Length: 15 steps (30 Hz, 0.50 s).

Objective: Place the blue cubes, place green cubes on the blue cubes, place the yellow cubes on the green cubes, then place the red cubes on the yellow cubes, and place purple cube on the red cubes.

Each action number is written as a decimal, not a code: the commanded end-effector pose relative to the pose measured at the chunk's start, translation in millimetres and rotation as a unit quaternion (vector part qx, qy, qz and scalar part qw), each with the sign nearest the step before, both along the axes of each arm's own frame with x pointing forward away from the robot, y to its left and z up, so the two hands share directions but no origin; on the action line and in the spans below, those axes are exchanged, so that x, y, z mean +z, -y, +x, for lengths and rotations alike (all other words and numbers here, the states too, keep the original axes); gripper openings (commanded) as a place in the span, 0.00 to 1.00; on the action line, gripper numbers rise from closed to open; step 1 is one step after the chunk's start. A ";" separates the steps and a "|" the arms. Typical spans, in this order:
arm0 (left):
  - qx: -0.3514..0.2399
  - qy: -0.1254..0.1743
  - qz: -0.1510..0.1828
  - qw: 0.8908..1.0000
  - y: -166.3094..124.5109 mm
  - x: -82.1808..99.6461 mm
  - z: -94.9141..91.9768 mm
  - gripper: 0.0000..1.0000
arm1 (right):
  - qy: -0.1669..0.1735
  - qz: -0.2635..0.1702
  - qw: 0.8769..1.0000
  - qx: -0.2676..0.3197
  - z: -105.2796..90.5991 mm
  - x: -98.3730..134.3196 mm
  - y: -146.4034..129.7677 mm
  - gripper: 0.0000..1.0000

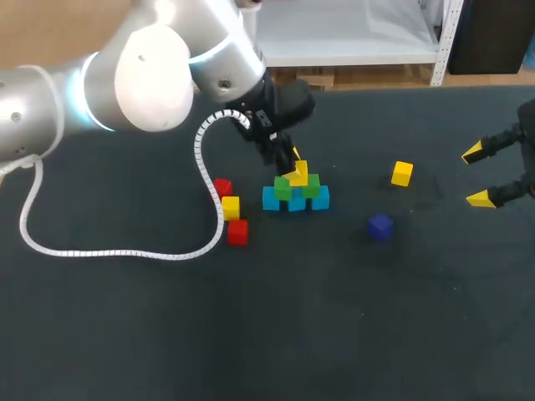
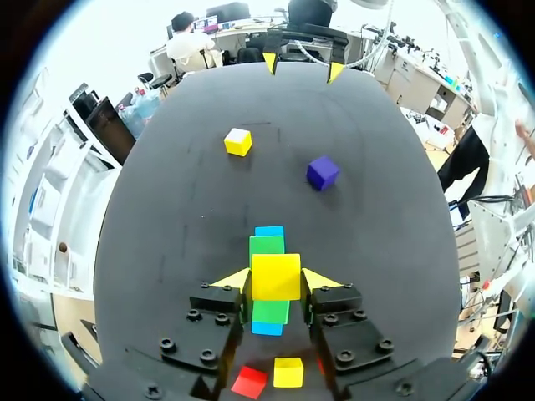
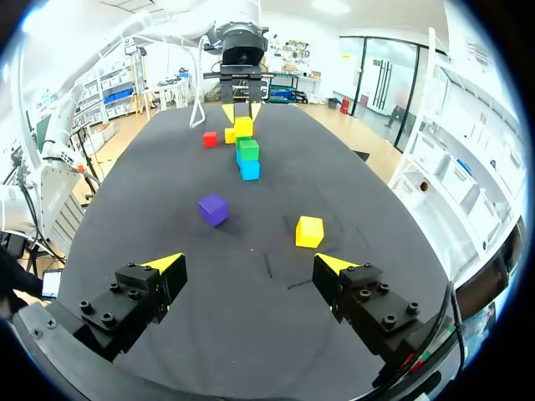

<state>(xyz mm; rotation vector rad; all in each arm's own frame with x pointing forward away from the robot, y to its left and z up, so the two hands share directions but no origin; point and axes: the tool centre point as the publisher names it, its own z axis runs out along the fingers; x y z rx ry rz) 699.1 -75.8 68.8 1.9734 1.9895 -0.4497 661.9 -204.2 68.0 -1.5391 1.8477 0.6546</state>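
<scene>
One yellow cube (image 1: 300, 175), partly behind the left gripper (image 2: 276, 280)

blue cubes (image 2: 269, 231) part hidden, right arm (image 1: 527, 134) cropped

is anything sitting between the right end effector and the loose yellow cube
Nothing visible does. The loose yellow cube lies on bare table ahead of the open right end effector; the purple cube sits off to one side of that line.
</scene>
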 end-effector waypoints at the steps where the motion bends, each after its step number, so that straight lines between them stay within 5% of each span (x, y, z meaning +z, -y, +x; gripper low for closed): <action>1: -0.001 -0.004 0.005 1.000 2.6 -1.2 3.9 0.00 | 0.000 0.001 1.000 0.000 0.0 -0.2 0.0 1.00; 15: -0.001 -0.008 0.008 1.000 2.2 -3.1 4.8 0.00 | 0.000 0.001 1.000 0.000 0.0 -0.2 0.0 1.00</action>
